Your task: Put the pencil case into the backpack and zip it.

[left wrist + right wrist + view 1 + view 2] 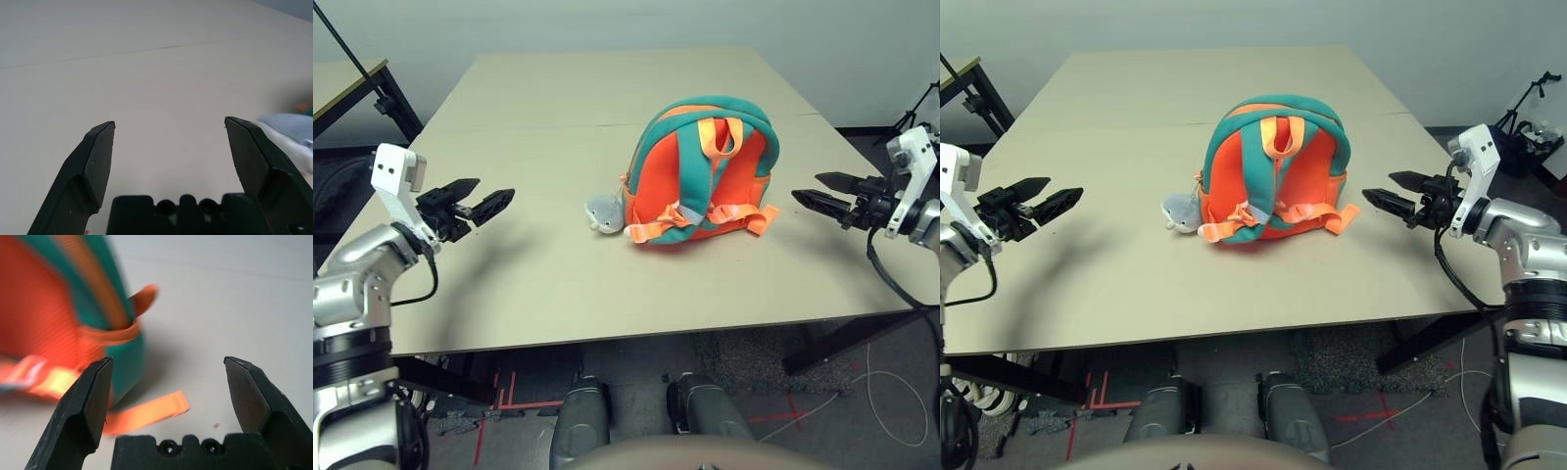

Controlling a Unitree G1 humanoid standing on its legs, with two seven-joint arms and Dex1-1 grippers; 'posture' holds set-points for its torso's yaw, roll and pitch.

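While no lettering or label can be read on anything here, the backpack [703, 176] is plain to see: orange with teal trim, standing near the middle of the beige table [558, 264], its strap side turned toward the robot. A grey plush animal head [604, 212] lies touching the backpack's lower left corner, and light-orange webbing straps [759, 217] trail onto the tabletop at its base.

To the left of the backpack and well apart from it, the left gripper [481, 199] hangs over the table with its two black fingers spread wide and nothing between them. To the right of the backpack, also apart from it, the right gripper [1393, 190] points toward the bag, its fingers likewise spread wide and holding nothing; from its wrist camera a loose strap end [146, 413] lies just ahead of them.

Bare tabletop lies on every side of the backpack, widest behind it toward the far edge, with a narrower band between it and the near edge.
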